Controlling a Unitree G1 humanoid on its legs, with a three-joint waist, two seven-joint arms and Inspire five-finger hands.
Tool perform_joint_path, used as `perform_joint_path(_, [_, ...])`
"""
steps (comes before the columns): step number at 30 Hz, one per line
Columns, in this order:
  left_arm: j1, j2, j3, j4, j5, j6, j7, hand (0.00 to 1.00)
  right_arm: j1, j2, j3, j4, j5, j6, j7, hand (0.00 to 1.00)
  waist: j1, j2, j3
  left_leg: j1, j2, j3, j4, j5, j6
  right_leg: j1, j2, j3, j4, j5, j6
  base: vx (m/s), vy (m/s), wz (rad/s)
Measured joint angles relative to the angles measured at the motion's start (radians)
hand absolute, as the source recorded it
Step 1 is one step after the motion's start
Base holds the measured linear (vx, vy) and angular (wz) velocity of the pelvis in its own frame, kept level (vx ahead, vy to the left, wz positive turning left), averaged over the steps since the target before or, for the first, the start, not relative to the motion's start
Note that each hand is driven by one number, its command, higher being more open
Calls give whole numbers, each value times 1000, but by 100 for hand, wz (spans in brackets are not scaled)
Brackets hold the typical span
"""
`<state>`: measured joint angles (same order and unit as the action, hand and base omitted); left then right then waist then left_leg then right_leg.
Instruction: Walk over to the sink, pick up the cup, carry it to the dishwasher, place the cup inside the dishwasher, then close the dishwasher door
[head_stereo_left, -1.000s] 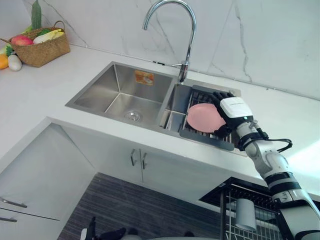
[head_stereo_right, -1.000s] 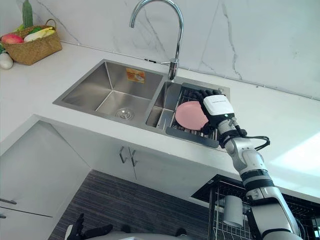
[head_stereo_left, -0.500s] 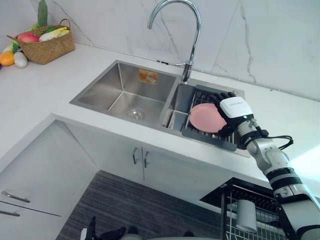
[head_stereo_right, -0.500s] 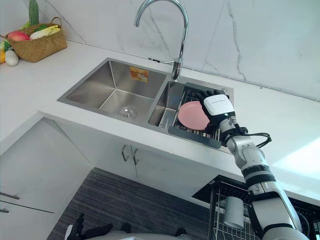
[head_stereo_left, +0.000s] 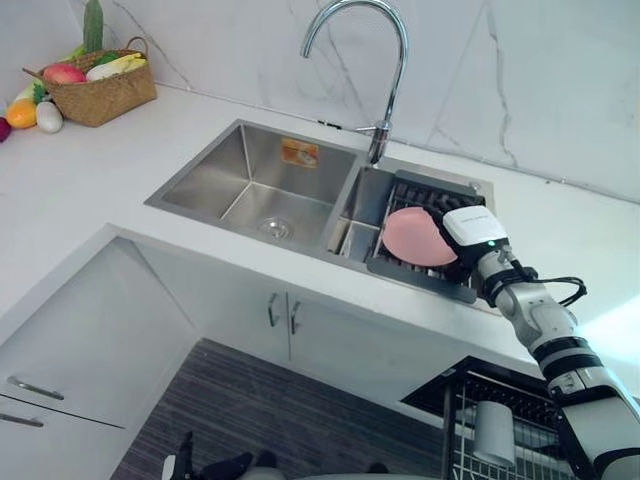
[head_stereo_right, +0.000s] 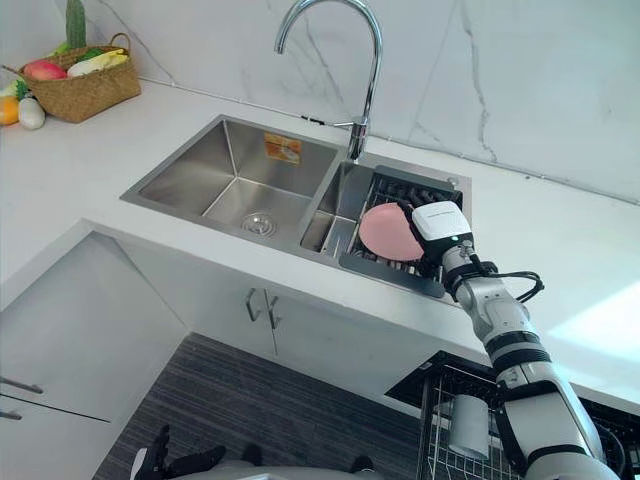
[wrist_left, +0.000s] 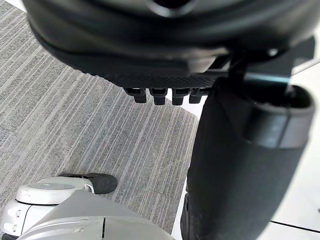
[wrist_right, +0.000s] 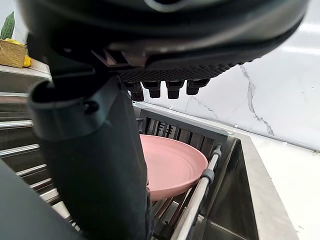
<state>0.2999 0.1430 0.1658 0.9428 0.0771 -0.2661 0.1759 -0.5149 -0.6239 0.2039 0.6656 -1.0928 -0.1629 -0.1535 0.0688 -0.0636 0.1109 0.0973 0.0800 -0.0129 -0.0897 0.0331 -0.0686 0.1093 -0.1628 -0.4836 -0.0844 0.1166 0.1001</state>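
Leaning in the rack (head_stereo_left: 425, 283) in the sink (head_stereo_left: 250, 170), the pink plate (head_stereo_left: 418, 236) touched the right robot hand (head_stereo_left: 468, 226); whether it was gripped could not be told. The left robot hand (wrist_left: 175, 45) hung relaxed above the floor (wrist_left: 75, 115).

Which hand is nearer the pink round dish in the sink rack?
Right. The right hand is at the pink round dish, by its edge; the left hand hangs low over the grey striped floor, far off.
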Motion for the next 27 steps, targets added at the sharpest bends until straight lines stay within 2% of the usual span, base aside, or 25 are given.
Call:
perform_joint_path(5, [0,0,-8,0,0,-1,10,100,0,0,0,30,-1,11,-44,100,4,1,0,-4,-1,-7,-1,4,0,2,-1,-8,0,0,0,-27,10,5])
perform_joint_path(16, [-1,-1,-16,-2,-7,-14,23,100,0,23,0,72,-1,86,-152,100,12,5,9,-28,-4,-31,-1,5,-2,-3,-3,-33,0,-5,3,-10,8,7])
perform_joint_path(27, [1,0,-16,-1,-19,-17,23,100,-6,40,-1,137,11,70,-152,100,38,3,23,-36,-22,-66,2,9,3,10,-18,-68,0,-9,11,17,12,11])
